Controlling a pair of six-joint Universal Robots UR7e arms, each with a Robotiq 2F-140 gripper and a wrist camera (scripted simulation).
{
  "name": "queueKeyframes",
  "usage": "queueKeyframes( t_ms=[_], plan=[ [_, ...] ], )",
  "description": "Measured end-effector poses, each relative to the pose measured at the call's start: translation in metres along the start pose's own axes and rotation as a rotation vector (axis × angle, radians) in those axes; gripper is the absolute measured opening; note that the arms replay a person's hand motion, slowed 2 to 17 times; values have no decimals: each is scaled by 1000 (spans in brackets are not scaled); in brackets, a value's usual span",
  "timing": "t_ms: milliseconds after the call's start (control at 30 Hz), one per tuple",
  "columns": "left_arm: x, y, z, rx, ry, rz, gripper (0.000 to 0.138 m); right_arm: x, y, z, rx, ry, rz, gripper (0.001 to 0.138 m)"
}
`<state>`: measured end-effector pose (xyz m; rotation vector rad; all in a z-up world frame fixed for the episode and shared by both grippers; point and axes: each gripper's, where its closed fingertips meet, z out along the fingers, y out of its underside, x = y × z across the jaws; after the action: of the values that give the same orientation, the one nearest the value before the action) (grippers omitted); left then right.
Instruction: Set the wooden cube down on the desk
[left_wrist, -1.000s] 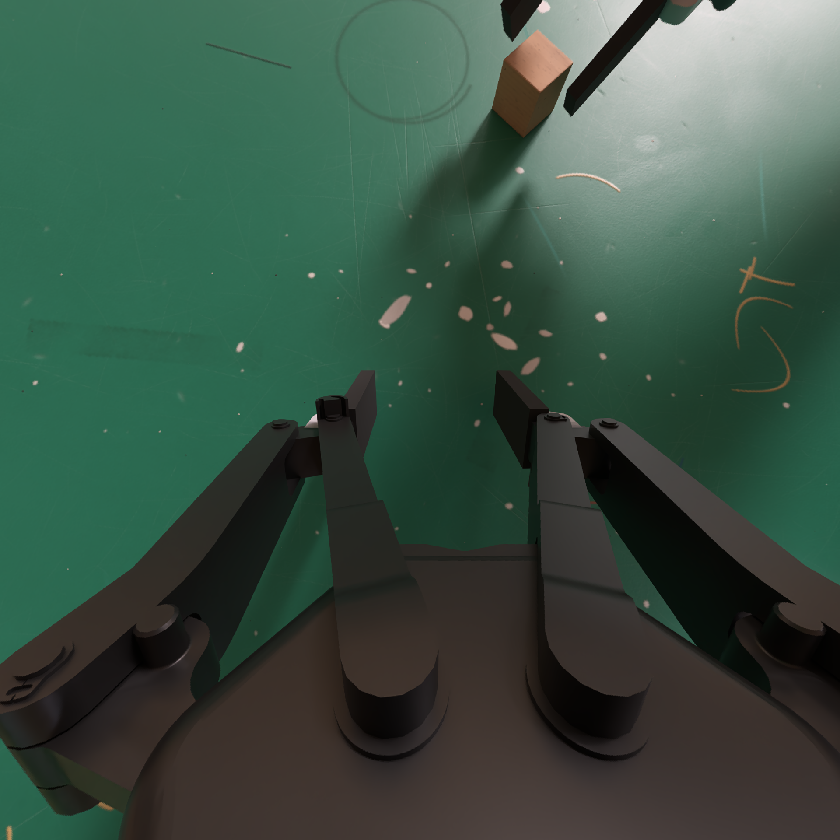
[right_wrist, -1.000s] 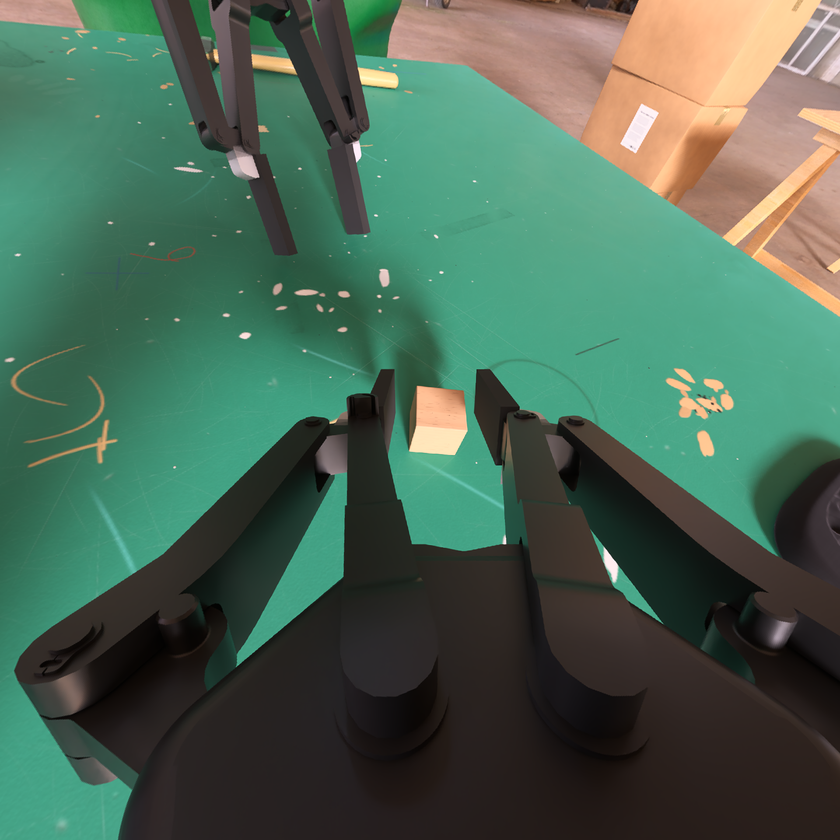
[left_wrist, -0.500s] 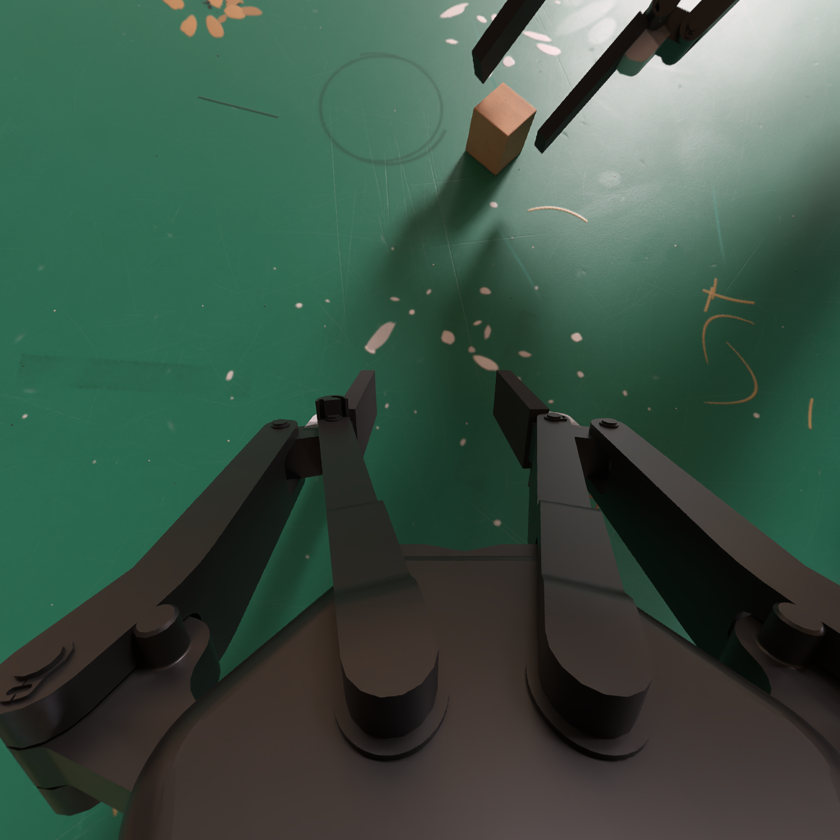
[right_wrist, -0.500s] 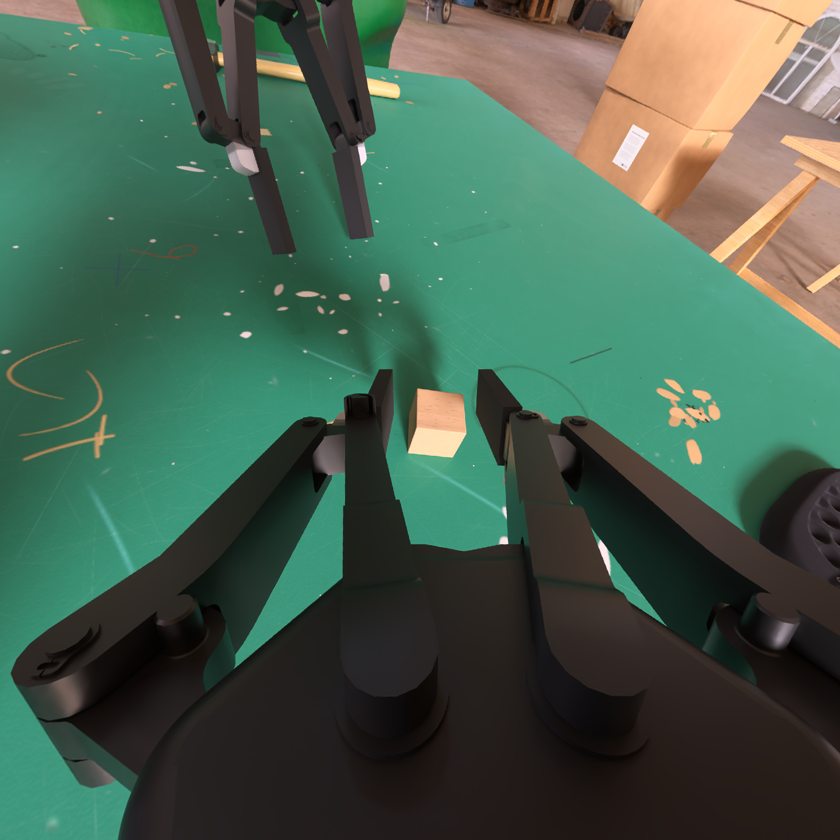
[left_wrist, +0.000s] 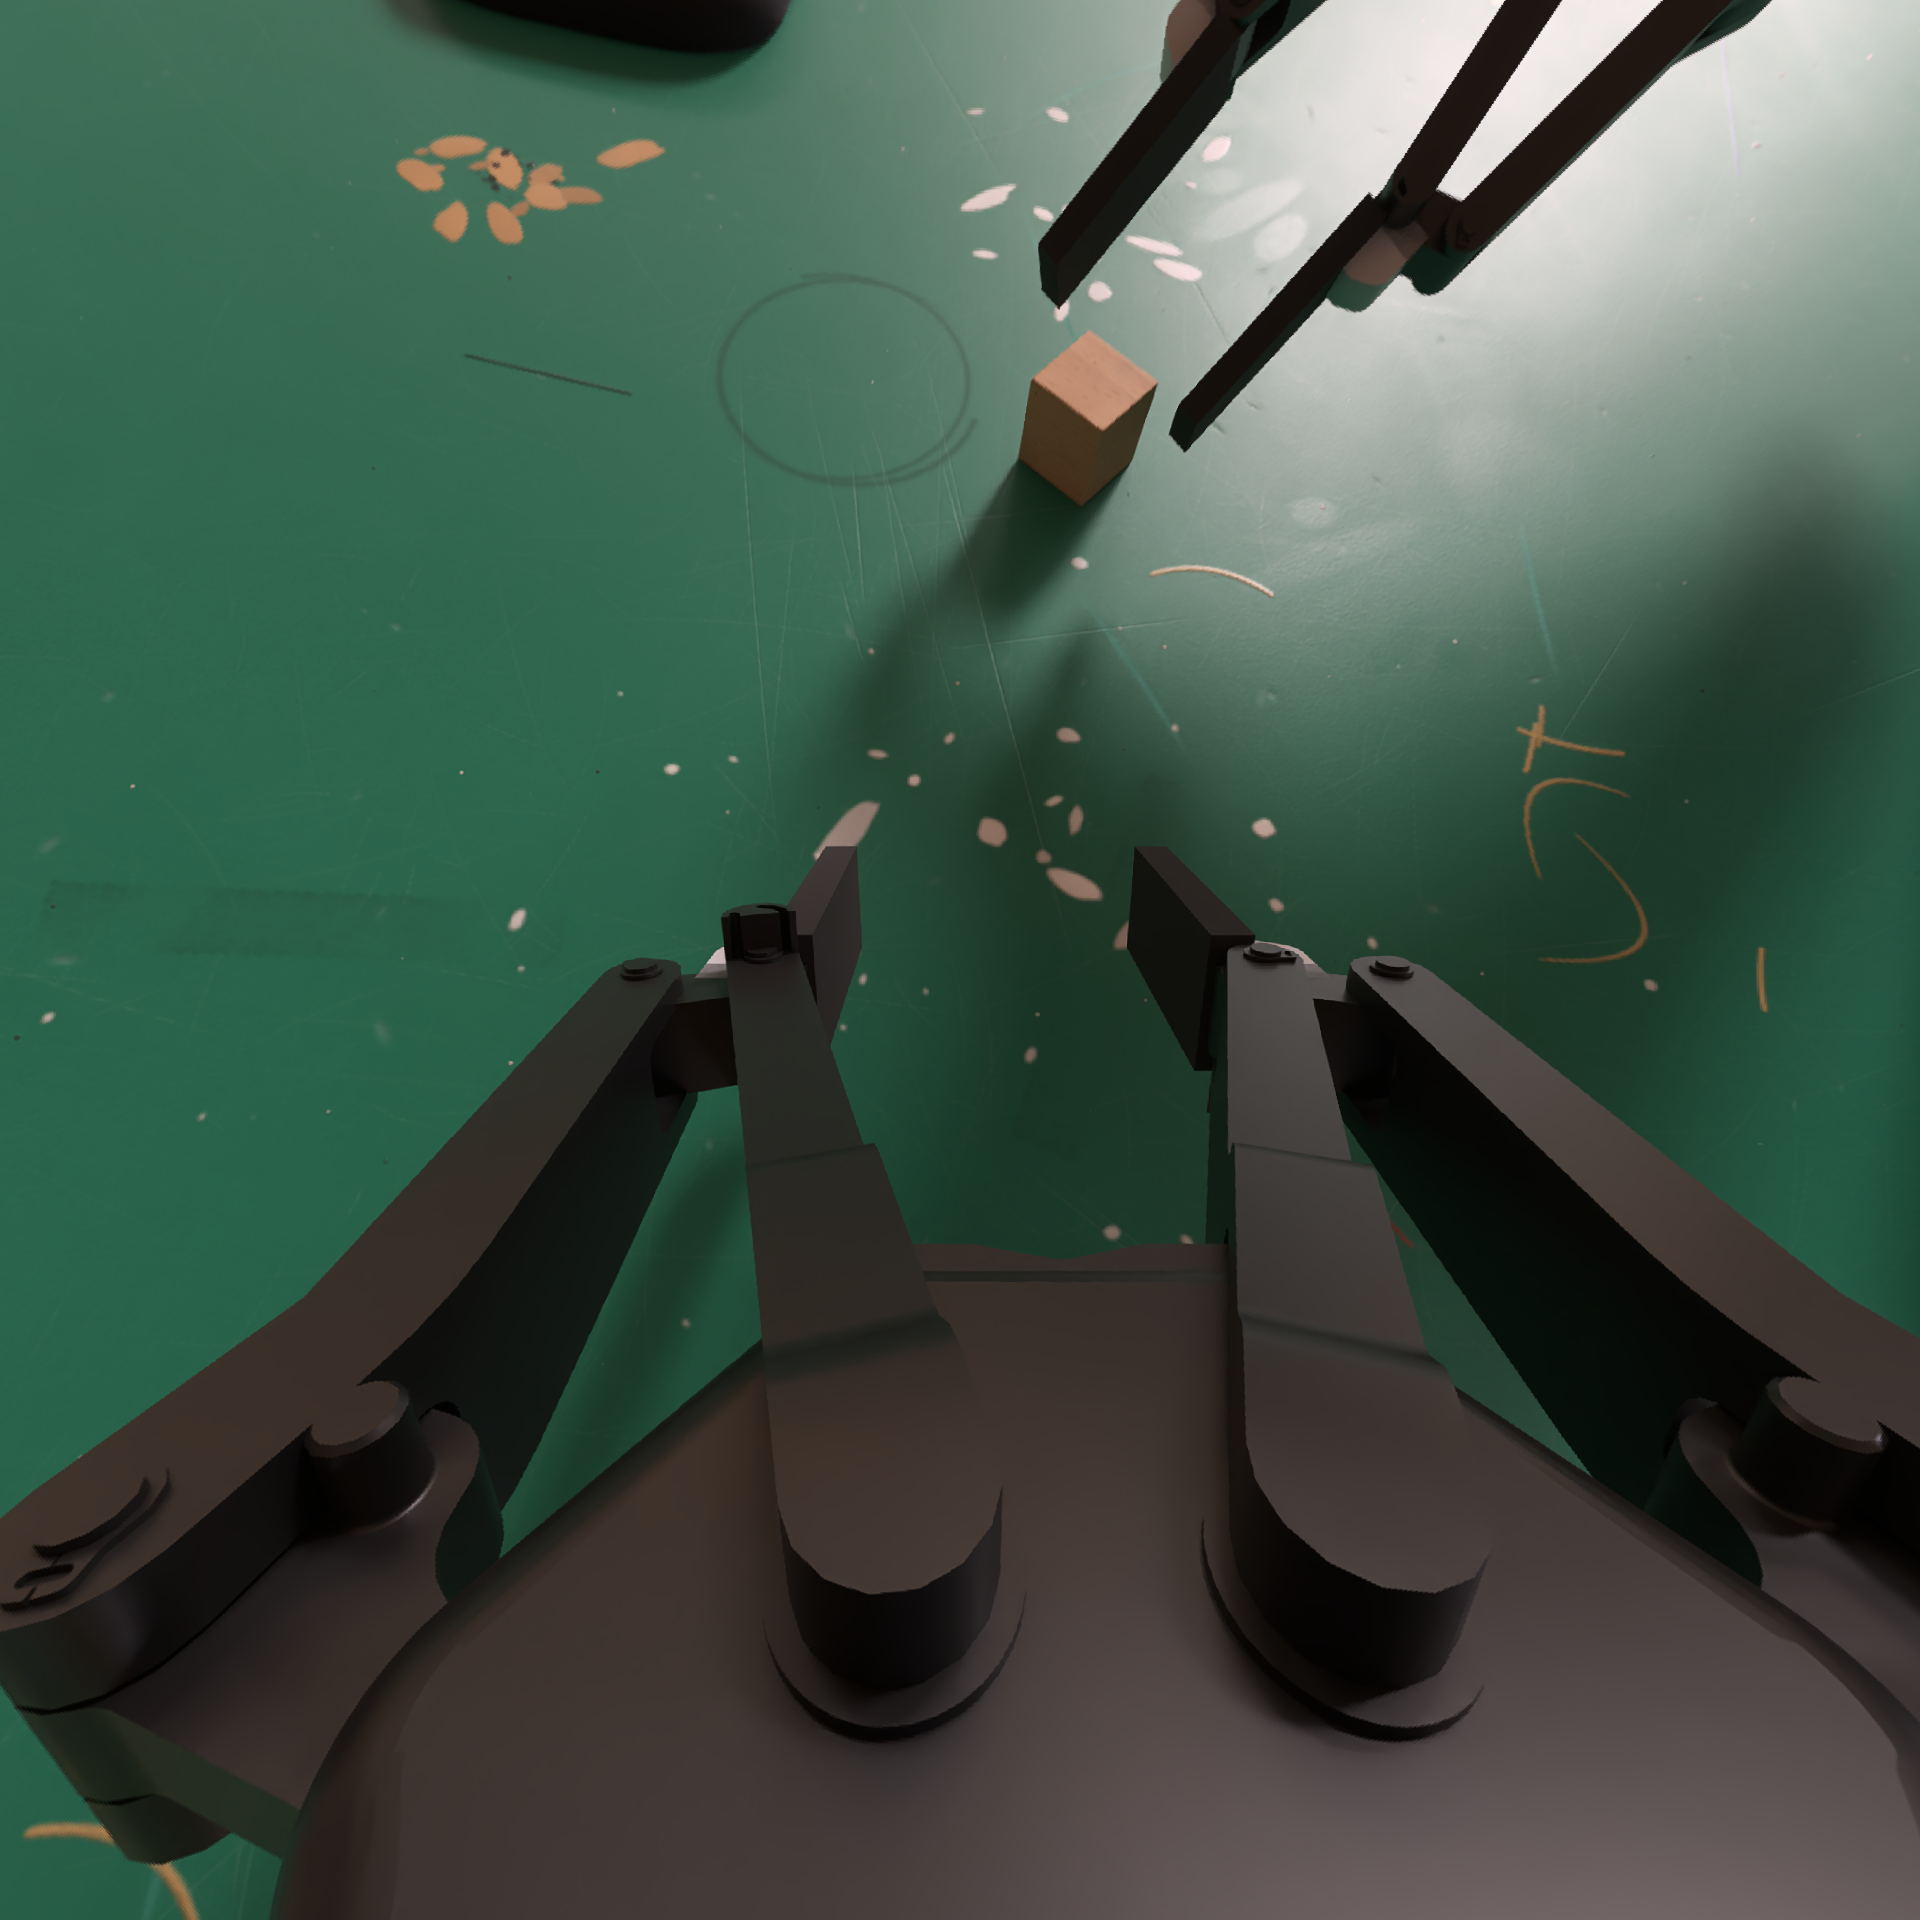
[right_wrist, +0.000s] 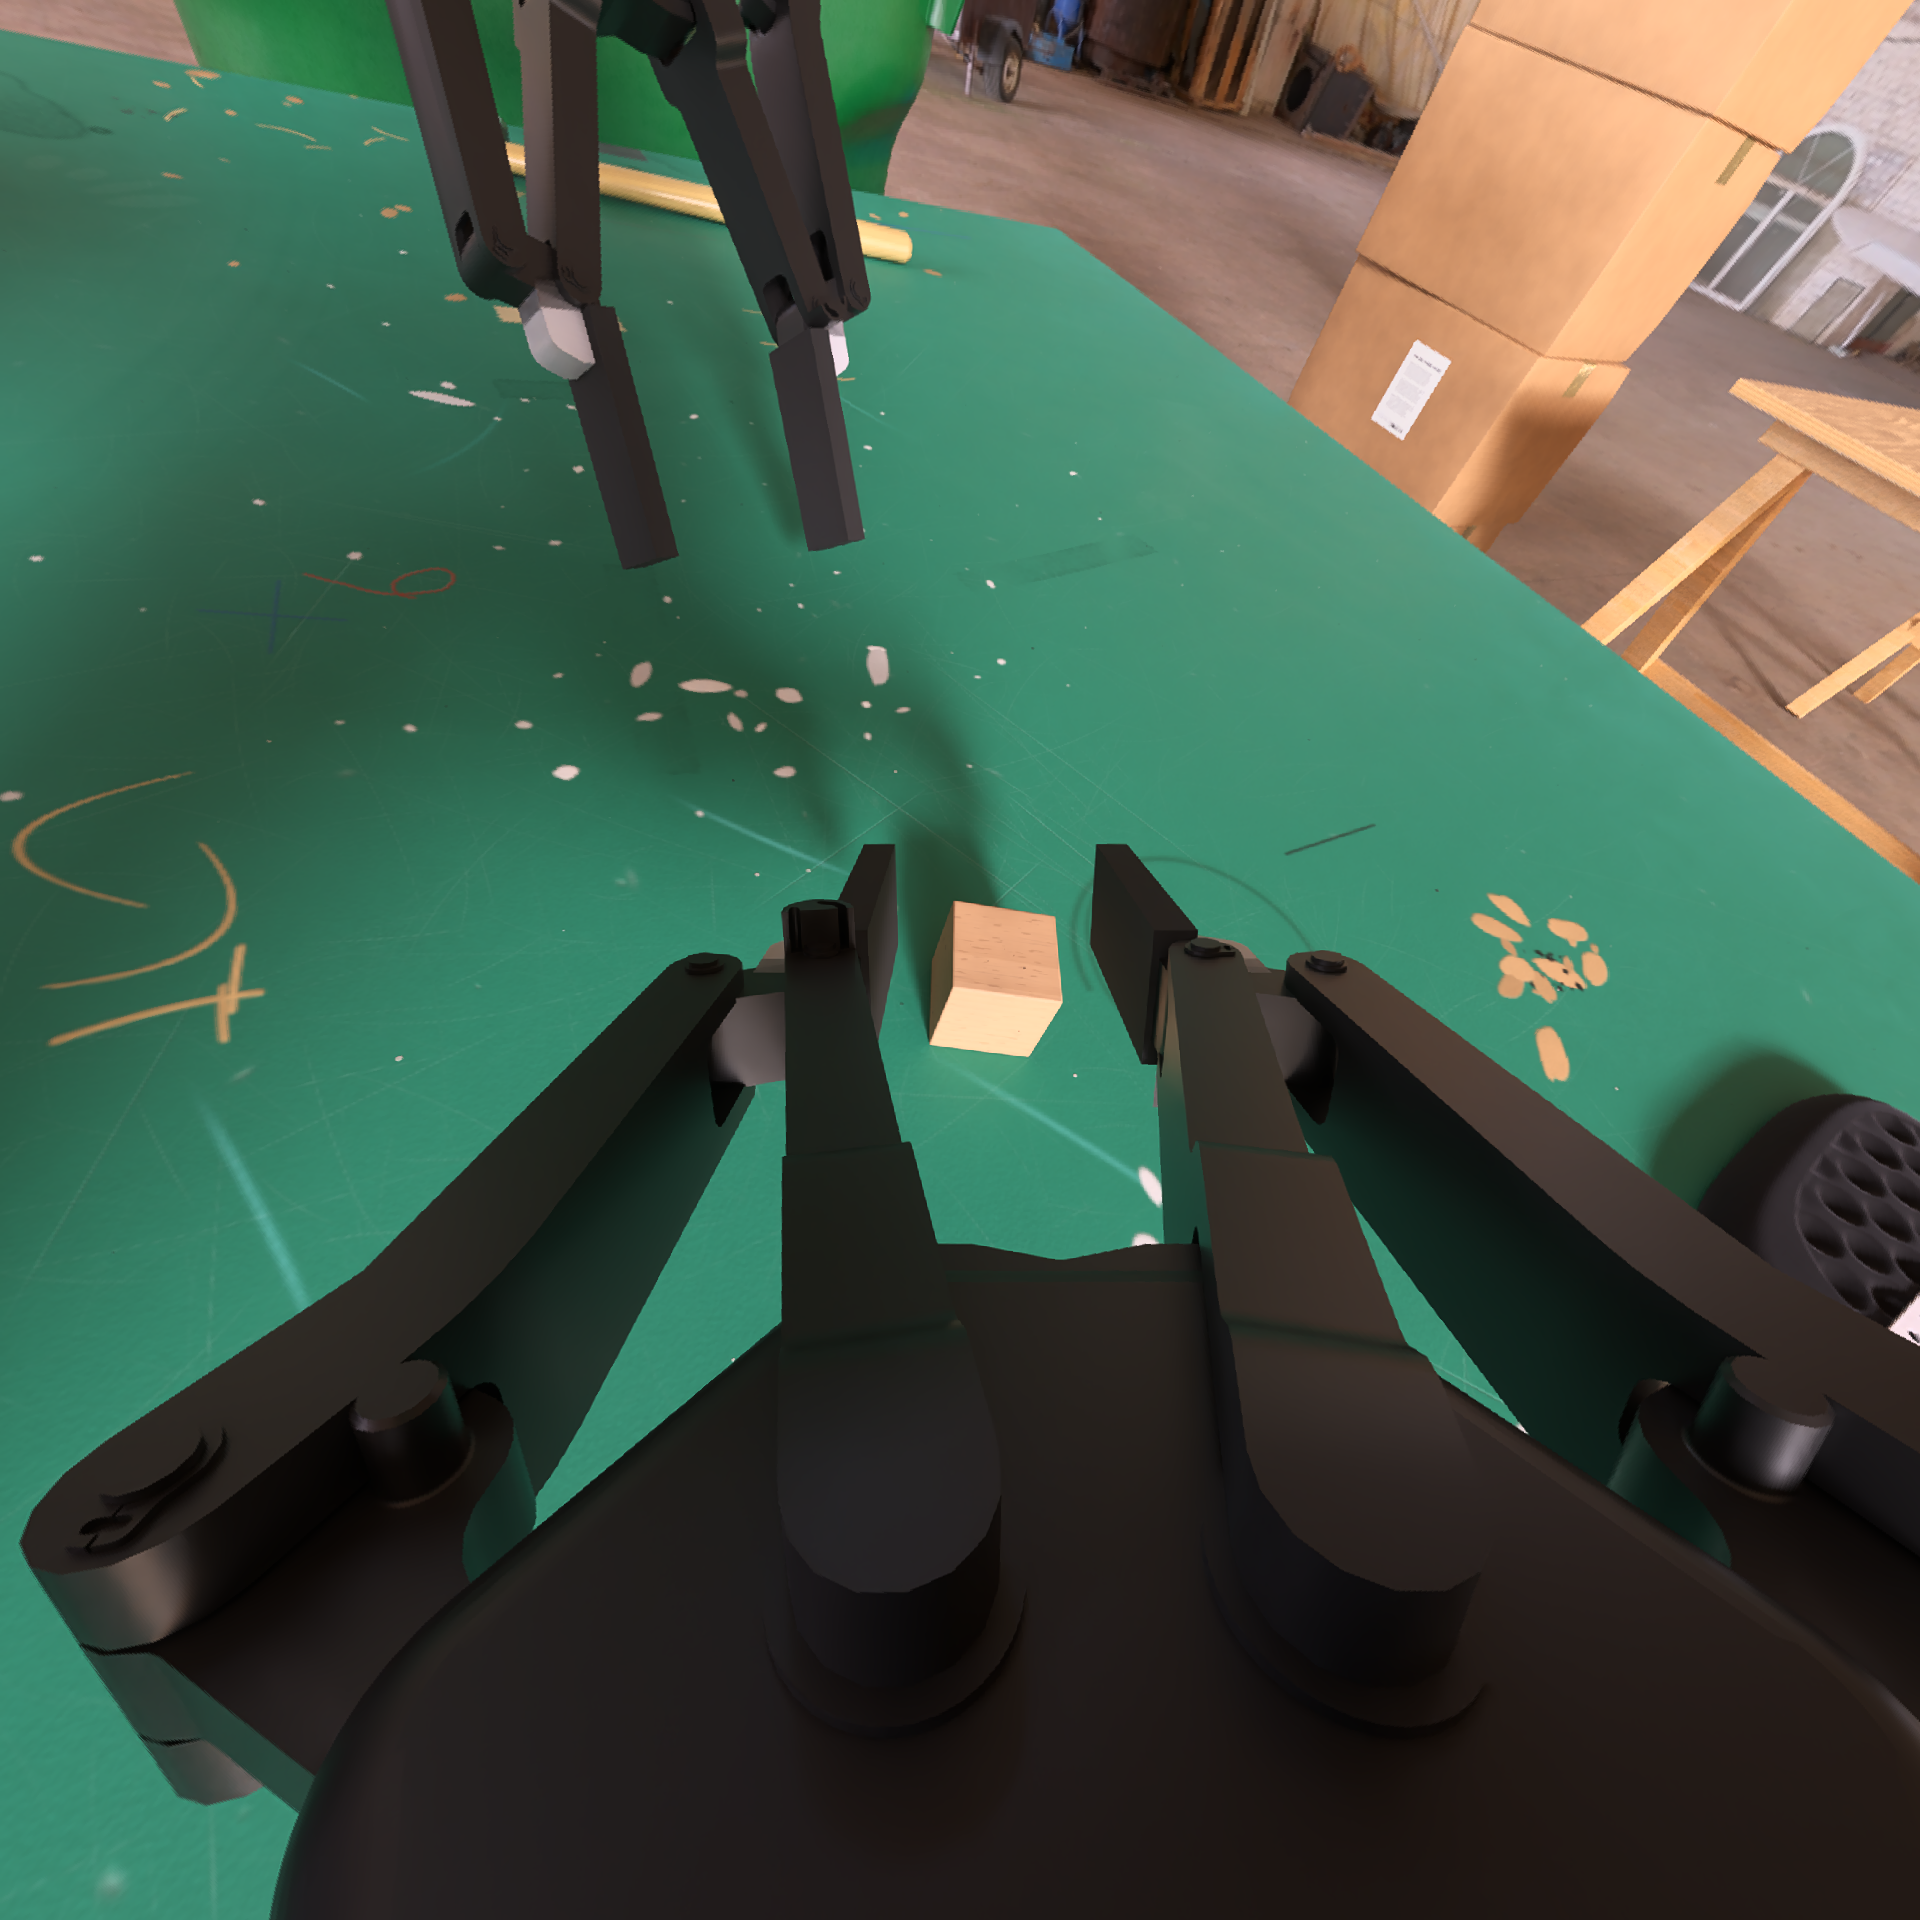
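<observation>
A: Where was the cube (right_wrist: 994, 977)?

B: It sat flat on the green desk (right_wrist: 1195, 644), between the spread fingers of the right gripper (right_wrist: 992, 914). Neither pad touched it; there was a clear gap on both sides. In the left wrist view the cube (left_wrist: 1086, 416) stood just beside a faint pencilled circle (left_wrist: 844, 379), with those fingers above it.

A: And the left gripper (left_wrist: 992, 914)?

B: Open too, holding nothing, well apart from the cube, over a scatter of pale flecks (left_wrist: 1070, 883).

A: So the placing looked done?

B: I judged so: the cube rested on 1 face and cast a shadow that met its base.

A: How would it handle if taken up again?

B: Probably light and stiff, being a small solid block of wood. It would not give under the pads or break easily. The smooth faces might slip a little, so I would grip 2 opposite flat sides squarely at mid-height, not across the corners.
</observation>
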<state>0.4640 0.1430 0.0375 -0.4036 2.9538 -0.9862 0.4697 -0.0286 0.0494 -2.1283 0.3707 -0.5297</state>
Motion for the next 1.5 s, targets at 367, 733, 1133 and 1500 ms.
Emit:
queueKeyframes(
  t_ms=[367,733,1133,1500],
  plan=[
    [11,-16,-8,106,63,25,69,3,-12,-8,64,47,-35,51],
    [33,-35,-18,235,186,68,69,2,-34,-22,190,96,-102,49],
    [61,-55,-30,371,360,98,69,-12,-64,-44,393,112,-205,43],
    [84,-69,-36,457,518,96,69,-33,-83,-62,549,71,-286,39]
  ],
)
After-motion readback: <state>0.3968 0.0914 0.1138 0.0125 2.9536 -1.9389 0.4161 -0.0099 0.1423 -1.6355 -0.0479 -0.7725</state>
